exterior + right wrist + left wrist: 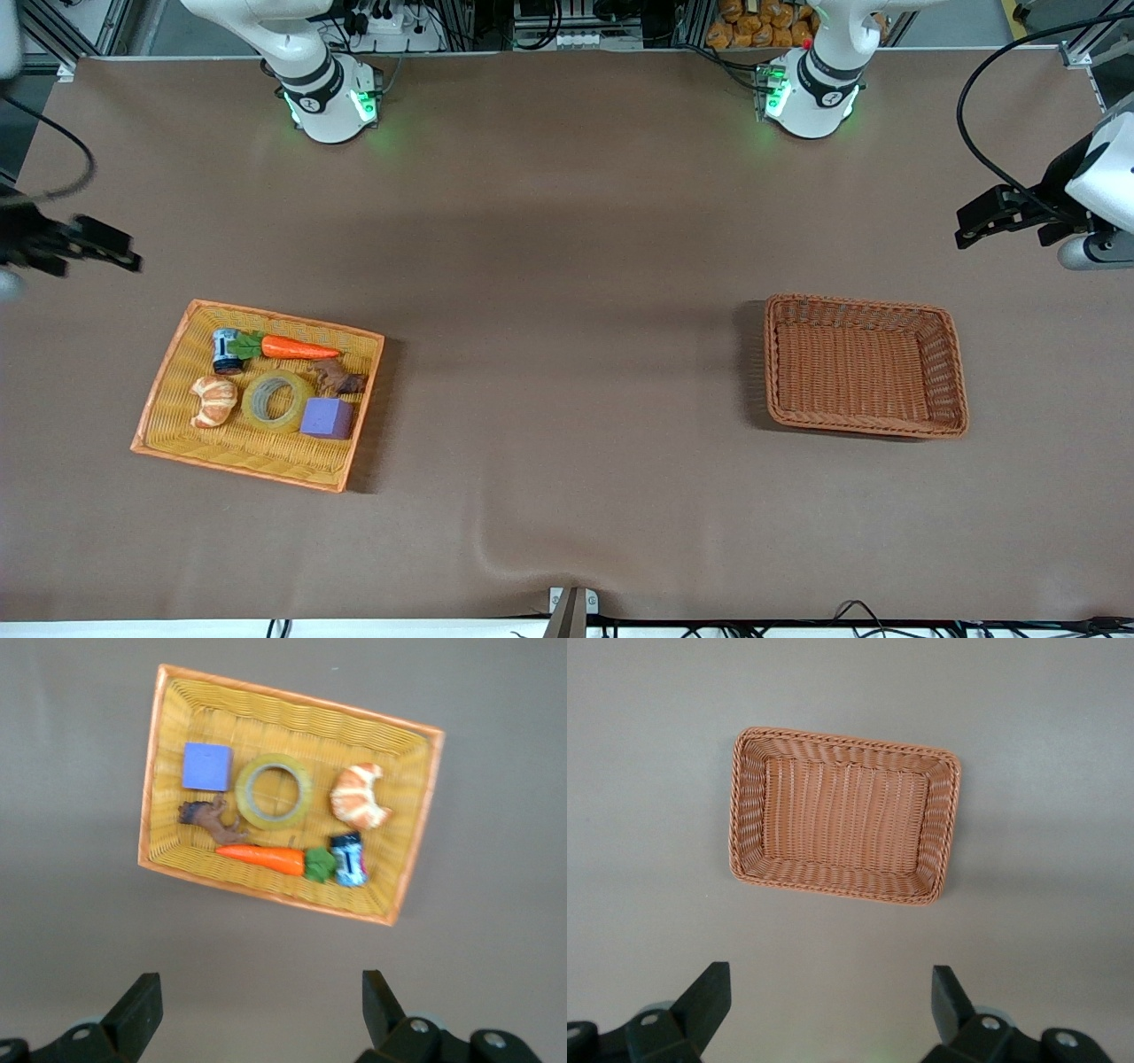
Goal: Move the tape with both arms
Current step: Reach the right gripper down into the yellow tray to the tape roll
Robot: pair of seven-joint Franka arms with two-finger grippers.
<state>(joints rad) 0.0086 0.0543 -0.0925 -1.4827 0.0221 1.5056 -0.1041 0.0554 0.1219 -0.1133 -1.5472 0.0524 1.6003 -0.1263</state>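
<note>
The tape [276, 401], a yellowish translucent ring, lies flat in the yellow wicker tray [173, 372] between a croissant and a purple block; it also shows in the right wrist view [274, 792]. My right gripper [111, 249] is open and empty, up in the air over bare table at the right arm's end, well clear of the tray; its fingertips frame bare cloth in the right wrist view [257, 992]. My left gripper [974, 226] is open and empty, up over the table at the left arm's end, above the brown basket [864, 365], also seen in the left wrist view [831, 988].
The yellow tray also holds a croissant [214, 400], a purple block [327, 418], a carrot [288, 346], a small can [227, 350] and a brown figure [339, 379]. The brown basket [843, 815] is empty. A ridge in the cloth [496, 554] lies near the front edge.
</note>
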